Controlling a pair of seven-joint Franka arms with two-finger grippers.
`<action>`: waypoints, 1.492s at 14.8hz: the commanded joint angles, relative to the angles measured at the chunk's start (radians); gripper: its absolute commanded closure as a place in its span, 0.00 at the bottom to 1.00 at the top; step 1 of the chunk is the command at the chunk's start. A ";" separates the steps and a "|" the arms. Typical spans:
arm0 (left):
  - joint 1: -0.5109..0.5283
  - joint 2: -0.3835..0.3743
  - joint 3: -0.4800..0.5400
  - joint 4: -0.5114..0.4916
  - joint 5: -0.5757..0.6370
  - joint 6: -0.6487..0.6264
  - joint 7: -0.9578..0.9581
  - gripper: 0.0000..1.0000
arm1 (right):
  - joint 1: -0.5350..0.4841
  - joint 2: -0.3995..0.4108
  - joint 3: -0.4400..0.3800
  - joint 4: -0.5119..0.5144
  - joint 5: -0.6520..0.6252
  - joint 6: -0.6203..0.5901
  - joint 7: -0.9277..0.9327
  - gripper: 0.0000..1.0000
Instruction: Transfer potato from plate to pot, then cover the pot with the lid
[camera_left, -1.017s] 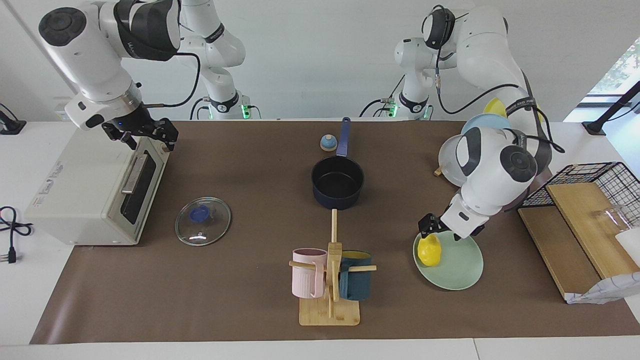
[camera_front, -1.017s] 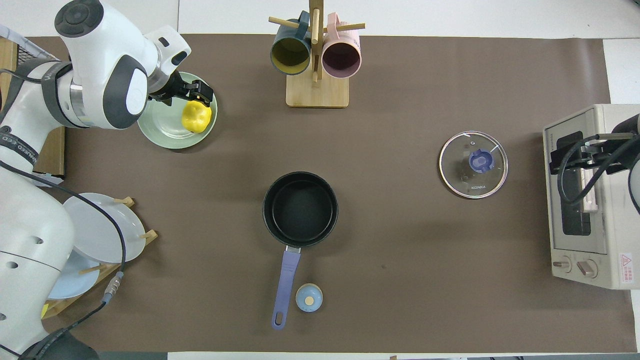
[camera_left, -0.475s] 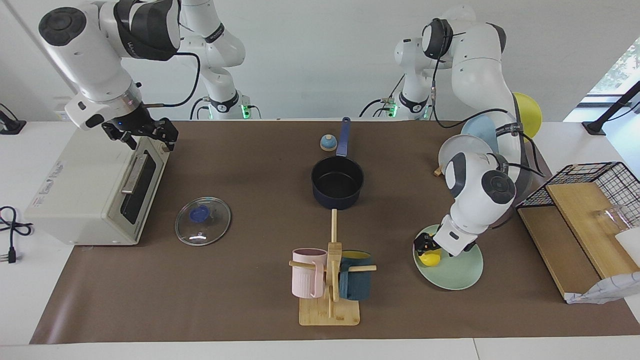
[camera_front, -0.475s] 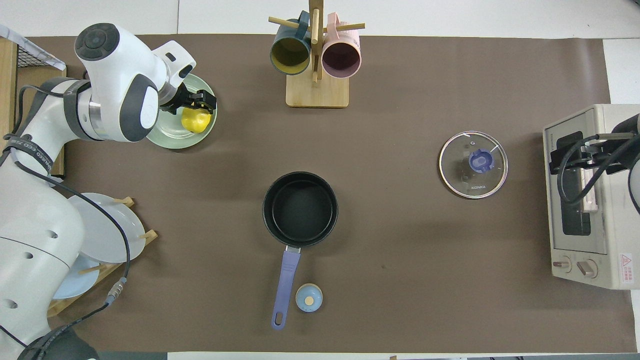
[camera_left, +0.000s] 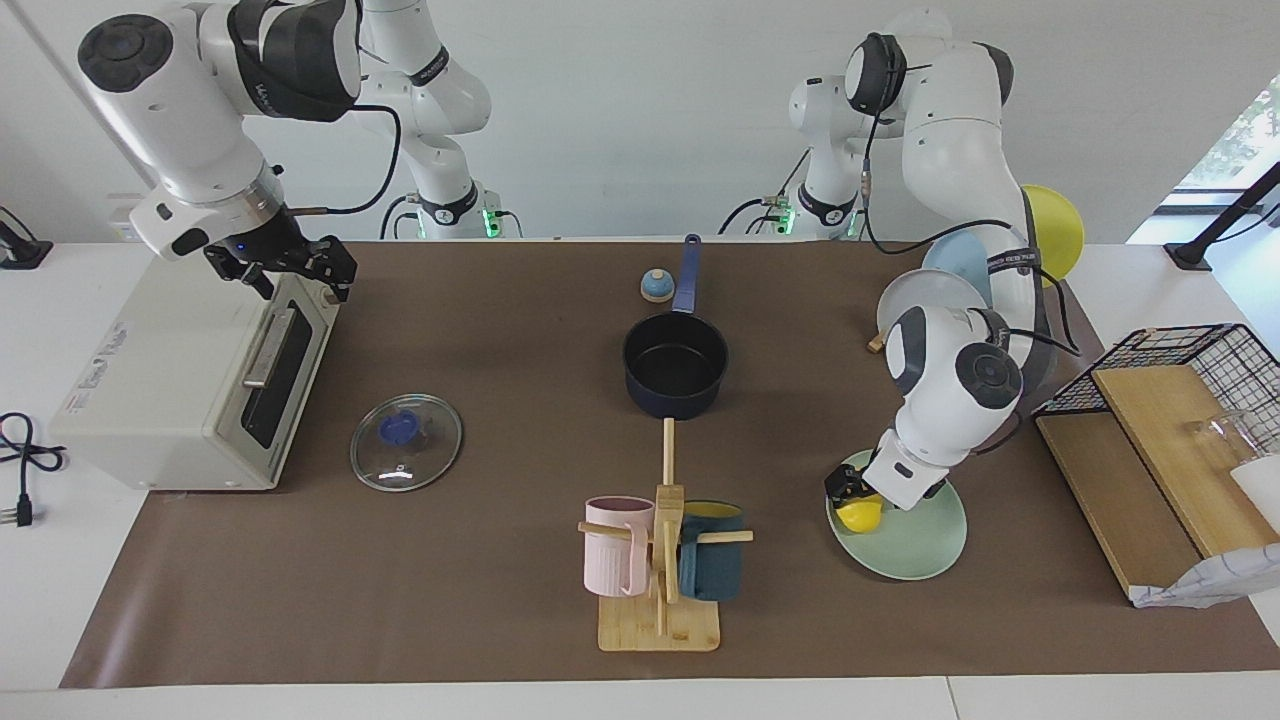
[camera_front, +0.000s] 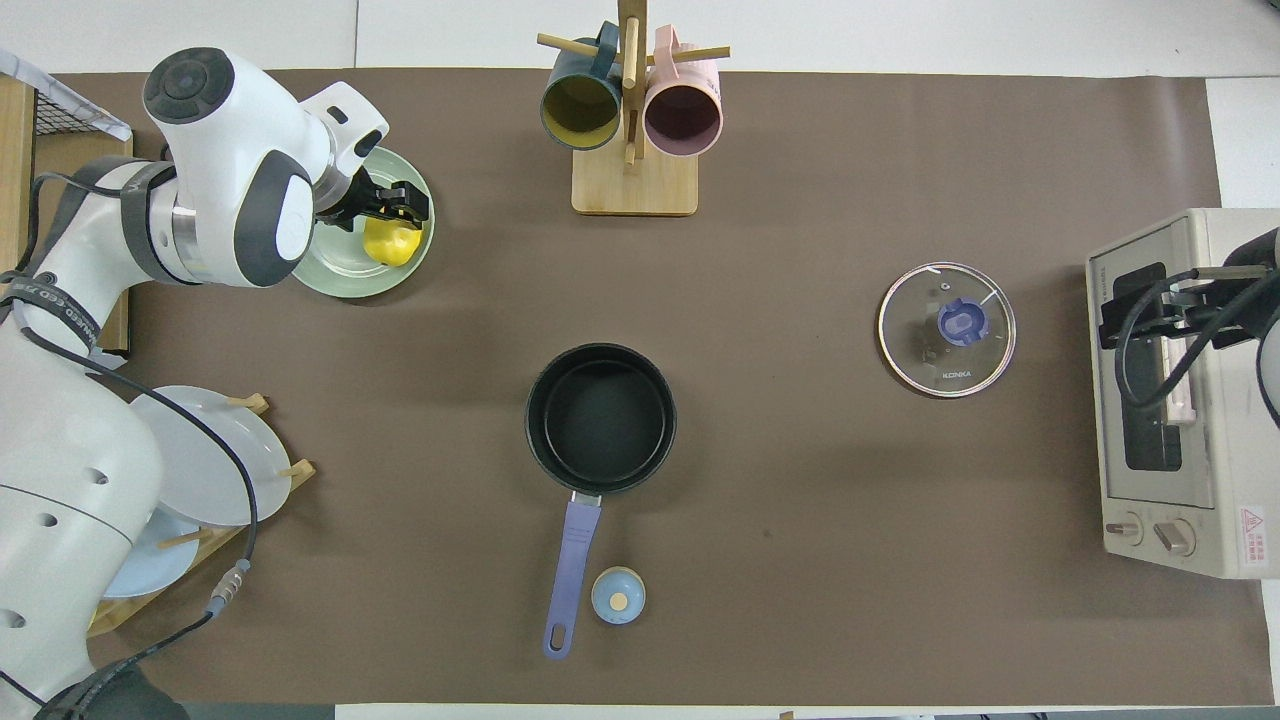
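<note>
A: Your light is bright and even, mostly from above; daylight enters at one corner of the facing view.

B: Shadows under the pot (camera_front: 600, 418) stay soft. You get sharp focus and faint glare on the lid (camera_front: 946, 329).

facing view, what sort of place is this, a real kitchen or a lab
Probably a robot lab staged as a kitchen: two Franka arms stand at a table with a brown mat, a toaster oven, a mug tree and a saucepan set out.
</note>
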 joint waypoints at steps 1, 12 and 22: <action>-0.007 -0.031 0.007 -0.048 0.014 0.006 -0.018 0.51 | -0.014 -0.018 0.006 0.006 0.023 -0.008 0.010 0.00; -0.031 -0.216 -0.003 0.058 0.002 -0.239 -0.144 1.00 | 0.031 -0.044 0.015 -0.064 0.042 0.088 -0.085 0.00; -0.365 -0.537 -0.005 -0.428 0.000 -0.087 -0.573 1.00 | 0.059 0.163 0.024 -0.139 0.046 0.378 -0.130 0.00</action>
